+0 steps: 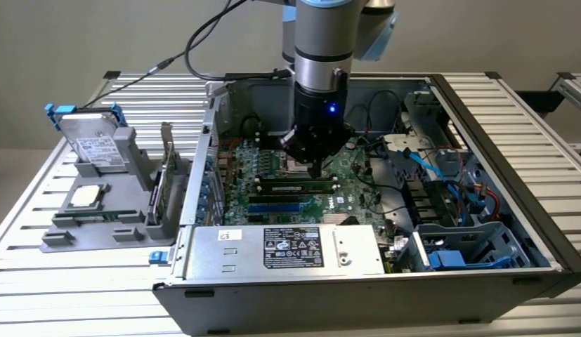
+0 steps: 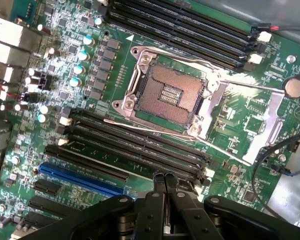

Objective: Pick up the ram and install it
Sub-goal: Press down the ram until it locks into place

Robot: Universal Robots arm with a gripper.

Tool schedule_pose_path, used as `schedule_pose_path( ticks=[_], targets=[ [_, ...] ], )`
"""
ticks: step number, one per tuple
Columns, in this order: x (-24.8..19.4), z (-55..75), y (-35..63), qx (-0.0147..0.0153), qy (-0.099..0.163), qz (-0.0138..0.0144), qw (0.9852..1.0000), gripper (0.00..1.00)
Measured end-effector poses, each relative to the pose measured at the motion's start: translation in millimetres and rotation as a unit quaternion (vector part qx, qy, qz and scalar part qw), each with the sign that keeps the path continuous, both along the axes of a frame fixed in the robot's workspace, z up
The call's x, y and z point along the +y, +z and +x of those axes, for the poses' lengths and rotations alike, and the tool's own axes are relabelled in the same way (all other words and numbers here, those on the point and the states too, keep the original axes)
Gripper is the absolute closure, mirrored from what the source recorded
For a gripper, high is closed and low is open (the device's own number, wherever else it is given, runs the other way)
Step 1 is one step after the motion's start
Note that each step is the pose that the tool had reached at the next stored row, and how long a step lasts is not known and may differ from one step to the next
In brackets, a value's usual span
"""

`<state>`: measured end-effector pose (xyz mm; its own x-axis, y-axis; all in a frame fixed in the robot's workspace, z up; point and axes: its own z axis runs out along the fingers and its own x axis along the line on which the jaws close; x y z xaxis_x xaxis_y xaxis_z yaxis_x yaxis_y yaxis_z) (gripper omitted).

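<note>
The ram [image 1: 295,187], a narrow green stick with black chips, stands in a memory slot on the motherboard [image 1: 351,179] inside the open computer case. My gripper [image 1: 315,170] hangs straight down just above the stick's end nearer the exterior view's right. In the wrist view my gripper [image 2: 165,181] is shut, its two fingertips pressed together with nothing between them, right over the near bank of black memory slots [image 2: 140,145]. I cannot tell whether the fingertips touch the ram. The empty processor socket [image 2: 170,95] lies just beyond those slots.
A grey holder [image 1: 93,210] at the exterior view's left carries a hard drive [image 1: 95,144], a silver processor chip [image 1: 87,196] and an upright green card [image 1: 161,184]. The power supply [image 1: 281,249] closes the case's near side. Cables and a blue drive cage [image 1: 459,246] crowd its right.
</note>
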<state>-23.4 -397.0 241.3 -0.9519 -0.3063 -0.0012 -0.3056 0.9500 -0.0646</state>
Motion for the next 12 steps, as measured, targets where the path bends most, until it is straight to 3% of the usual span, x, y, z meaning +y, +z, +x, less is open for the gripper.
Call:
schedule_pose_path(
  ticks=[5,12],
  targets=[
    [0.1,-2.8,-0.1,0.0001,-0.023,0.0006,0.9997,0.9],
    [0.1,-19.1,-0.1,0.0002,-0.031,0.0018,0.9995,0.9]
  ],
)
